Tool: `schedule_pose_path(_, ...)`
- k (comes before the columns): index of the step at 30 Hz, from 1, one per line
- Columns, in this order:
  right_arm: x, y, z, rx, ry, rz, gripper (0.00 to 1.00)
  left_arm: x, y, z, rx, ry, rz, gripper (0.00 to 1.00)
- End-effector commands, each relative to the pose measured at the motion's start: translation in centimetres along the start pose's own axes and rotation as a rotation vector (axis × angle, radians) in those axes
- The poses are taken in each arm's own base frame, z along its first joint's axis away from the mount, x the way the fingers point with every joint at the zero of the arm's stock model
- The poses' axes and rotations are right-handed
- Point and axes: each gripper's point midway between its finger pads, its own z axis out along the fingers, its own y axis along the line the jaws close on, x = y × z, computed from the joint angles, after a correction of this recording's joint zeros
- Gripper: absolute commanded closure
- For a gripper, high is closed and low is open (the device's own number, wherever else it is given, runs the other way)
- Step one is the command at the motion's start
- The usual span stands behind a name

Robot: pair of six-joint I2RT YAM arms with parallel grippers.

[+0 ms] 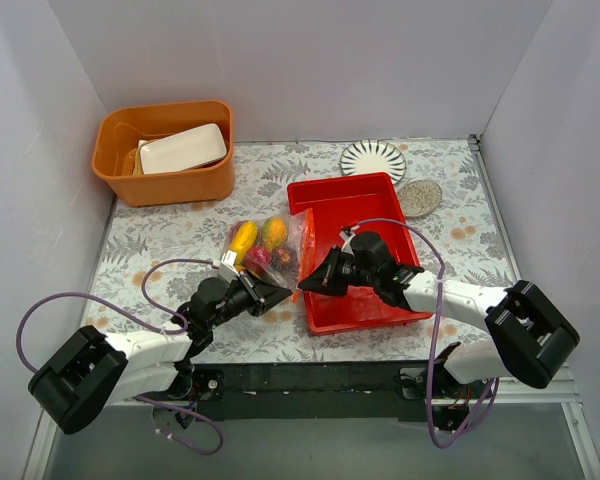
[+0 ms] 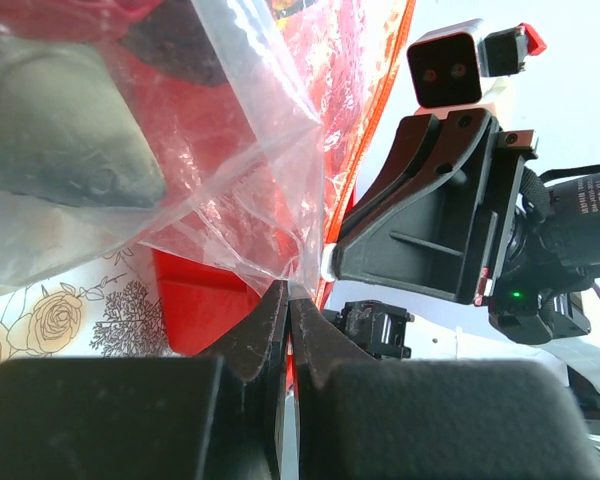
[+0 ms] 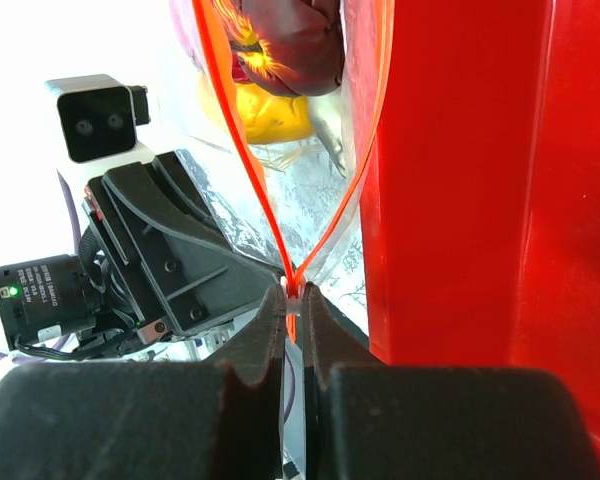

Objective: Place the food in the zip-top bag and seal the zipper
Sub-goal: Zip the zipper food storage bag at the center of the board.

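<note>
At the near edge of the table [image 1: 160, 240] the two arms reached inward, and their tips almost met near the middle, close to the near-left corner of the red tray [image 1: 380, 195].

The left gripper [image 1: 282, 293] had its jaws pressed together on a fold of clear plastic at the near corner of the zip-top bag [image 2: 265, 180], just beside the orange strip. The right gripper [image 1: 306, 284] was also closed. In its own wrist view it pinched the zipper [image 3: 242, 150] at the point where the two orange strands came together. Beyond this pinch the strands ran apart from each other, so the mouth was not yet closed there.

The bag lay on the table to the left of the tray, with its mouth edge along the tray's left wall. The food was inside the plastic. A grey fish-like piece [image 2: 60, 130] rested close to the left fingers, and a dark plum [image 3: 290, 50] and a yellow piece [image 3: 265, 115] showed between the strands. From above, two mangoes [image 1: 244, 238] and a red apple [image 1: 258, 257] were also seen in the bag, a little farther from the arms.

Farther back, an orange bin [image 1: 165, 180] stood at the far left with a white container [image 1: 183, 148] in it. A striped plate [image 1: 373, 158] lay behind the tray, and a small grey dish [image 1: 419, 197] was just beside the tray's far-right corner.
</note>
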Motion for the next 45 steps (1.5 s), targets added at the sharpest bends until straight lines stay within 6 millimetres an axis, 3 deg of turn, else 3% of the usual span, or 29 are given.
schedule_pose_path(1, -2.6, 2.4, 0.2, -0.061, -0.088, -0.044, 0.99, 0.8, -0.1, -0.3, -0.038, 0.043, -0.238, 1.00)
schedule_pose_path(14, -1.6, 2.2, 0.7, -0.095, -0.033, -0.036, 0.99, 1.0, -0.5, 0.3, -0.048, 0.066, -0.219, 1.00)
schedule_pose_path(24, -2.6, 2.4, 1.1, -0.086, -0.073, -0.029, 0.99, 1.5, -0.5, 0.1, -0.062, 0.102, -0.192, 1.00)
schedule_pose_path(33, -3.5, 1.3, 0.3, -0.031, -0.128, -0.022, 0.99, 1.4, -1.1, -0.8, -0.051, 0.089, -0.168, 1.00)
schedule_pose_path(45, -4.8, 2.0, 0.2, -0.052, -0.148, -0.024, 0.99, 1.8, -1.0, -1.4, -0.061, 0.108, -0.172, 1.00)
